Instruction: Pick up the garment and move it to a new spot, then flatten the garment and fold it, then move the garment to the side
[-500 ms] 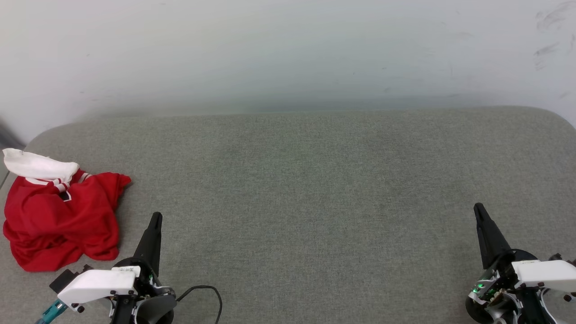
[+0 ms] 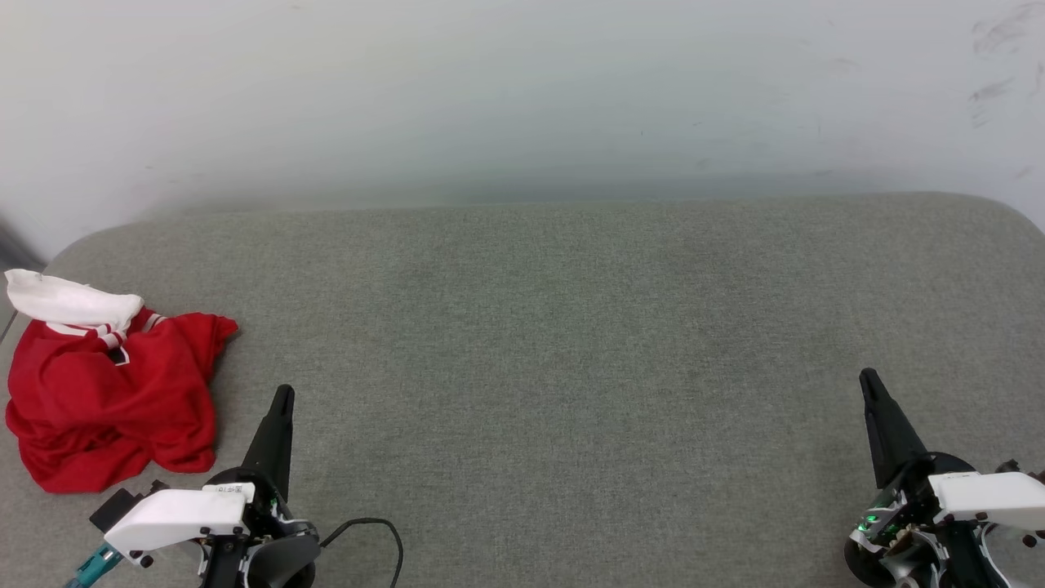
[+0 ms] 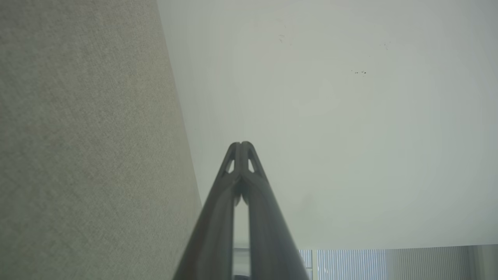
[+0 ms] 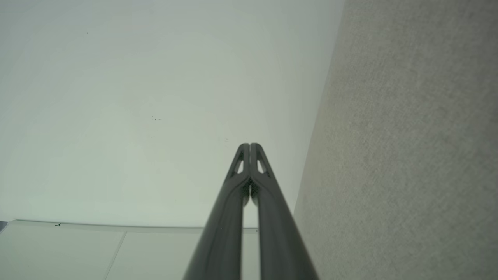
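**Arms idle, jersey untouched**

The dark two-fingered left gripper [image 2: 282, 395] and right gripper [image 2: 867, 377] sit pinched closed and empty over the grey fabric-covered table [image 2: 571, 327], unmoved since half a second ago. The crumpled red jersey with white sleeve [image 2: 106, 400] lies beyond the left gripper, seemingly at the table's edge. Pickup has not begun.

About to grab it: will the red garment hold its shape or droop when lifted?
The garment lies crumpled in soft folds, so it is likely floppy and would droop from a single pinch. It looks thin, probably light. Pushed across the grey fabric surface, it would probably bunch, not slide.
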